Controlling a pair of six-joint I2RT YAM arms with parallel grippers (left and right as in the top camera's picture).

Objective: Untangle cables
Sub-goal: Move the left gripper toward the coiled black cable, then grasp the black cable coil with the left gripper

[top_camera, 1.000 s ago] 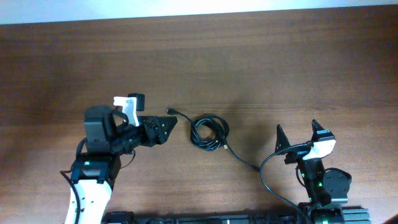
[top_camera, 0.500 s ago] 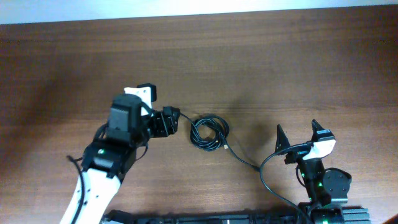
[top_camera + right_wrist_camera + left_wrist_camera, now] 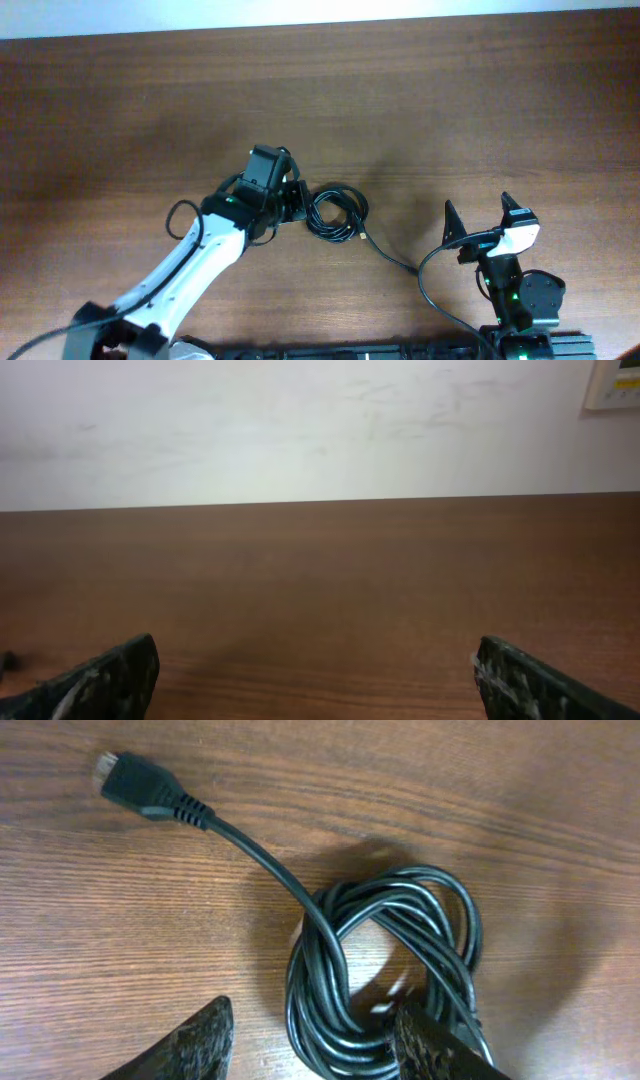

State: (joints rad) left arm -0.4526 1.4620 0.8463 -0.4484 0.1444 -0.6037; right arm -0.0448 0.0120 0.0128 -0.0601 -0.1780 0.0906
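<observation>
So the cables [image 3: 335, 213] are lying as one small black coil a bit right of the middle of the overhead frame, flat on the brown wooden bench [image 3: 450, 100]. The left arm [image 3: 195, 265] comes in diagonally from the lower left, and the left jaws are right at the coil's left edge.

The left wrist view is the useful one. The coil [image 3: 390, 960] fills the lower right of centre, with several strands wound round each other and one strand crossing over the left side of the bundle. From there a single lead curves off to the upper left and ends in a plug [image 3: 135, 785] lying on the wood, well apart from the jaws.

The left jaws are parted fairly wide and aren't gripping anything. One fingertip [image 3: 190, 1042] pokes up at the bottom, just beside the coil's left side, over bare wood. The other fingertip [image 3: 430, 1045] comes up over the coil's lower right strands. That puts the lower left part of the coil between the jaws. I can't tell whether that second tip actually touches the cord.

Overhead also shows a thin strand [image 3: 385, 255] leaving the coil's lower right towards the right arm [image 3: 520, 290]. I can't make out where it ends.

The right jaws are spread wide with nothing in them, well apart from the coil, at the lower right of the overhead frame. In the right wrist view the two fingertips [image 3: 100, 680] sit in the bottom corners, with only bench and a pale wall [image 3: 300, 420] between them.
</observation>
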